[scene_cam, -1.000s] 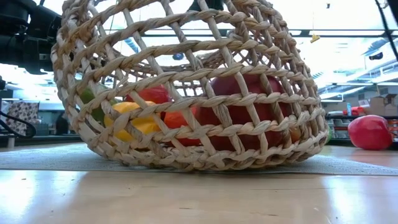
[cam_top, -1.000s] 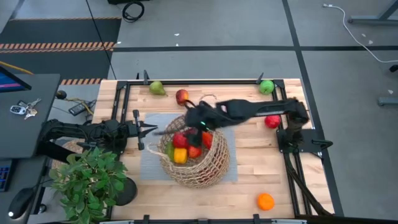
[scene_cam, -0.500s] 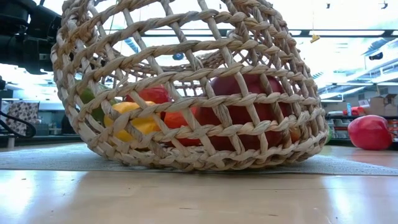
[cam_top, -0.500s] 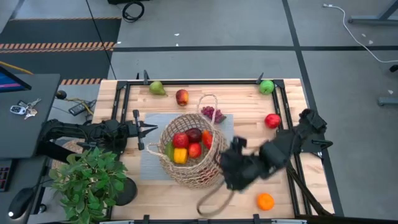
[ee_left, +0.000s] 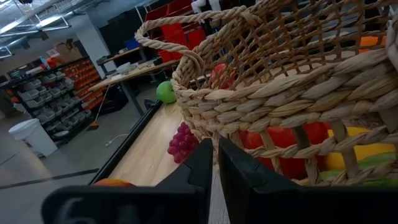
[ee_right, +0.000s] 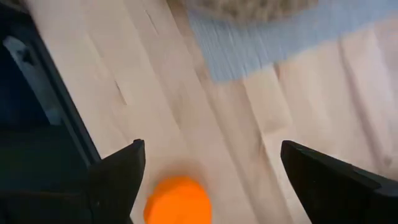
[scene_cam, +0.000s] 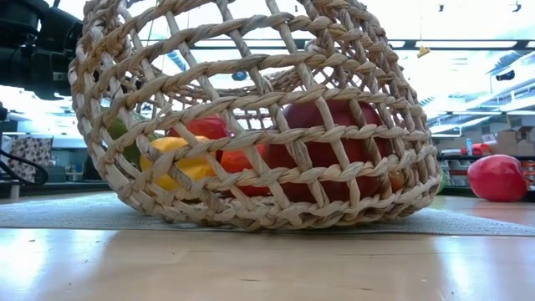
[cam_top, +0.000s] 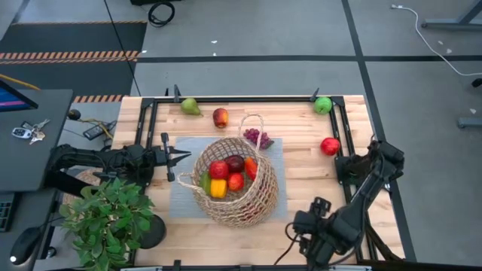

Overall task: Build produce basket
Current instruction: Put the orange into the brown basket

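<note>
The tan wicker basket [cam_top: 235, 183] rests tilted on a grey mat [cam_top: 276, 150], its mouth turned toward the table's left. It holds red apples, a yellow pepper [cam_top: 218, 188] and other pieces. The grapes [cam_top: 258, 137], a green pear [cam_top: 190, 106], a red-yellow apple [cam_top: 220, 117], a green apple [cam_top: 323, 105] and a red apple [cam_top: 329, 146] lie on the table. My right gripper [cam_top: 315, 239] hangs open over the orange [ee_right: 177, 200] at the near right. My left gripper [ee_left: 216, 163] is shut, just left of the basket's wall [ee_left: 292, 106]. My left gripper's shut fingertips [ee_left: 205, 155] point level from the table's left at the basket's woven wall, below its rim. I cannot tell whether they touch it.
A potted green plant [cam_top: 109, 218] stands at the near left corner. A black frame [cam_top: 248, 98] runs round the table's edges. Bare wood lies between the basket and the right arm's base [cam_top: 361, 165].
My right gripper has swung from above the basket toward the table's near right corner and now hangs over the orange, which it hides in the high view. The basket and the left arm have kept still.
</note>
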`<state>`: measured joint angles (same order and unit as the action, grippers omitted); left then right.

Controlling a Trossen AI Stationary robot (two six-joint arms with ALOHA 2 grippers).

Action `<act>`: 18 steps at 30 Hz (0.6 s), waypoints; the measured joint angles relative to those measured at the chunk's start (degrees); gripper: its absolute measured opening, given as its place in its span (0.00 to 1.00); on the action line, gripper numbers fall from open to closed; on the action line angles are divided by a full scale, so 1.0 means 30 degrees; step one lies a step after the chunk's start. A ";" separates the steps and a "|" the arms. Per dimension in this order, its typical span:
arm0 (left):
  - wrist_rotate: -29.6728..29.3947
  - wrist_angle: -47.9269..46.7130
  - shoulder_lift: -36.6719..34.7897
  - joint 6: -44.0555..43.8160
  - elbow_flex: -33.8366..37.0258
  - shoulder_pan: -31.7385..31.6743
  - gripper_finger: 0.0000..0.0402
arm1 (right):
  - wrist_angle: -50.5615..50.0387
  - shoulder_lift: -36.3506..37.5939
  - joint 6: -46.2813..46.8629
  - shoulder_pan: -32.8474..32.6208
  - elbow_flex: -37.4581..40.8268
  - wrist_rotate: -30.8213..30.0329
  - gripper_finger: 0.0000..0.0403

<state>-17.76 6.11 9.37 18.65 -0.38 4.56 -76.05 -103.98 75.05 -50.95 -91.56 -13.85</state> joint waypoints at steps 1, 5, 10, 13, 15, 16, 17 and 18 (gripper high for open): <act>0.0000 0.0000 0.0000 0.0000 0.0006 0.0000 0.09 | 0.0072 0.0000 0.0572 -0.0184 0.0329 0.0253 0.95; 0.0000 0.0000 0.0000 0.0000 0.0002 0.0002 0.08 | 0.0411 0.0000 0.2571 -0.0894 0.1548 0.1324 0.97; 0.0000 0.0000 0.0000 0.0000 0.0000 0.0000 0.08 | 0.1802 0.0000 0.4264 -0.1633 0.2521 0.2246 0.99; 0.0000 0.0000 0.0000 0.0000 0.0003 0.0000 0.09 | 0.2638 0.0000 0.4949 -0.2080 0.2936 0.2218 0.99; 0.0000 0.0000 0.0000 0.0000 0.0007 0.0000 0.09 | 0.2694 0.0000 0.5531 -0.2340 0.3167 0.2224 0.99; 0.0000 0.0002 0.0000 0.0000 0.0005 0.0002 0.09 | 0.2624 0.0000 0.5954 -0.2466 0.3285 0.2224 0.99; 0.0000 0.0000 0.0000 0.0000 0.0000 0.0005 0.08 | 0.2568 0.0000 0.6407 -0.2623 0.3382 0.2224 0.98; 0.0000 0.0000 0.0000 0.0000 0.0007 0.0002 0.08 | 0.2594 0.0000 0.6811 -0.2812 0.3488 0.2231 0.98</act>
<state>-17.76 6.11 9.37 18.65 -0.36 4.56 -68.27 -103.98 95.49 -59.39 -81.09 -7.16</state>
